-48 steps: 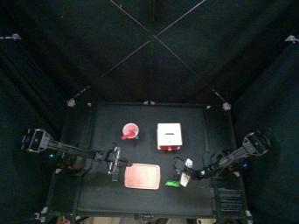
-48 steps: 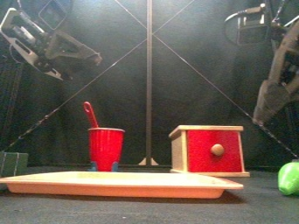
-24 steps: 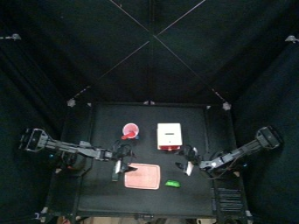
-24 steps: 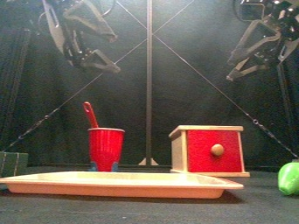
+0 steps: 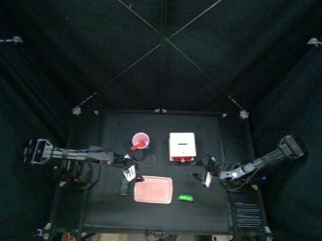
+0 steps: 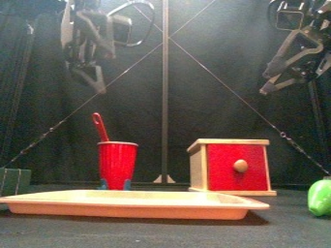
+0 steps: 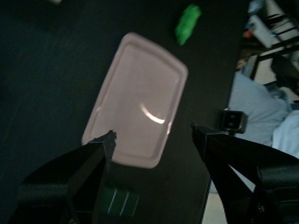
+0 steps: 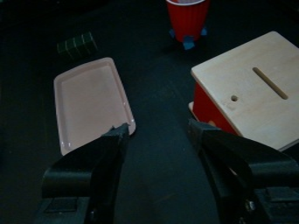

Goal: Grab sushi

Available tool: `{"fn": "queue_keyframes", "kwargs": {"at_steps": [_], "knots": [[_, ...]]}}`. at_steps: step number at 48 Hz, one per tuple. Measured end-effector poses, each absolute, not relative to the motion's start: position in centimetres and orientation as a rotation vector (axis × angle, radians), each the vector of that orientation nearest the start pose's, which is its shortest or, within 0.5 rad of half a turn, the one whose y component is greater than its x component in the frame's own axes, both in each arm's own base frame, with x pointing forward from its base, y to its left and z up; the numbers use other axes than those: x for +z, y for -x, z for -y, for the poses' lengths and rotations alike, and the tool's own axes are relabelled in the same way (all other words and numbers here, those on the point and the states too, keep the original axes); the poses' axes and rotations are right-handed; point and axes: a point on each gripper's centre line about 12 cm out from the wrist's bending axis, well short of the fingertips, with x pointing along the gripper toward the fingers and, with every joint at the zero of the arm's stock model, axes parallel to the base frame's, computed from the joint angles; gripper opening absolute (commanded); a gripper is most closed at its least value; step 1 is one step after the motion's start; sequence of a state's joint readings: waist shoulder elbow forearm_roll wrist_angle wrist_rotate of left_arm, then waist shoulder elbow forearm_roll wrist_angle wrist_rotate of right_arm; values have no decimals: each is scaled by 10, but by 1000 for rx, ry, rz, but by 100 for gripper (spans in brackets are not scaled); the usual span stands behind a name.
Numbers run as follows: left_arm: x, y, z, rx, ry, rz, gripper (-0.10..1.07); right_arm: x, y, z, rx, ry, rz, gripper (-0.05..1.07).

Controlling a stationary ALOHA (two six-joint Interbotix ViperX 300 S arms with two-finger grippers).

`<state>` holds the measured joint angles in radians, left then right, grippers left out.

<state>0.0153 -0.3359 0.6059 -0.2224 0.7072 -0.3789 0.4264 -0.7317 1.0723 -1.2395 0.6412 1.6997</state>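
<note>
Small black table (image 5: 113, 127), matte, inside a pen of black curtains; thin pale cords cross the curtain behind in an X, seen in top and front views.

Tray (image 5: 154, 191): flat salmon-pink slab w/ whitish rim, lying flat near the table's front edge, about mid-width. In front view it spreads low and wide across the foreground (image 6: 135, 203). Nothing is touching it.

Red cup (image 5: 139, 142) stands behind the tray toward the left, w/ a red stick leaning out of it (image 6: 99, 126). White box (image 5: 184, 146) w/ red front face sits beside the cup on the right, a slot in its top (image 8: 271, 86); the red face carries a round knob (image 6: 241, 166). Small green object (image 5: 186, 198) lies just right of the tray, apart from it. Dark green ribbed sushi (image 8: 80, 41) sits at the table's left front, near the tray's end.

Left gripper (image 7: 153, 137) hangs above the tray's (image 7: 139, 97) near end, jaws spread wide, nothing between them. Right gripper (image 8: 160, 129) is off the table too, jaws wide apart and empty, over the gap between the tray (image 8: 91, 102) and the box. In front view both arms sit high, left (image 6: 91, 39), right (image 6: 295, 44).

Past the table edge the left wrist view shows pale cloth and clutter (image 7: 267, 96); can't tell what it is.
</note>
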Motion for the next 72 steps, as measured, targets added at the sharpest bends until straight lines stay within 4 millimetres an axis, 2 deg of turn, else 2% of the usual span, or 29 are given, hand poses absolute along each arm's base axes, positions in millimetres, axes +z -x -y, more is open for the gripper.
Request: {"fn": "queue_keyframes", "kwargs": {"at_steps": [5, 9, 13, 21, 28, 35, 46, 53, 72], "knots": [[239, -301, 3, 316, 613, -1126, 100, 237, -215, -26, -291, -249, -441, 90], [232, -293, 3, 458, 638, -1174, 100, 236, -215, -27, -290, -253, -447, 90], [229, -290, 5, 575, 666, -1152, 100, 235, -215, -27, -290, -255, -450, 90], [216, -278, 25, 764, 722, -1076, 100, 235, -215, -27, -294, -267, -450, 90], [208, -272, 47, 839, 788, -1018, 100, 235, -214, -27, -292, -271, -452, 90], [191, -271, 69, 892, 820, -1019, 100, 234, -215, -27, -294, -273, -455, 90], [172, -286, 95, 907, 784, -1082, 100, 234, -215, -27, -294, -272, -457, 90], [157, -287, 100, 953, 779, -1131, 100, 234, -214, -27, -294, -273, -457, 90], [134, -276, 104, 1052, 791, -1225, 100, 231, -215, -28, -294, -274, -467, 90]]}}
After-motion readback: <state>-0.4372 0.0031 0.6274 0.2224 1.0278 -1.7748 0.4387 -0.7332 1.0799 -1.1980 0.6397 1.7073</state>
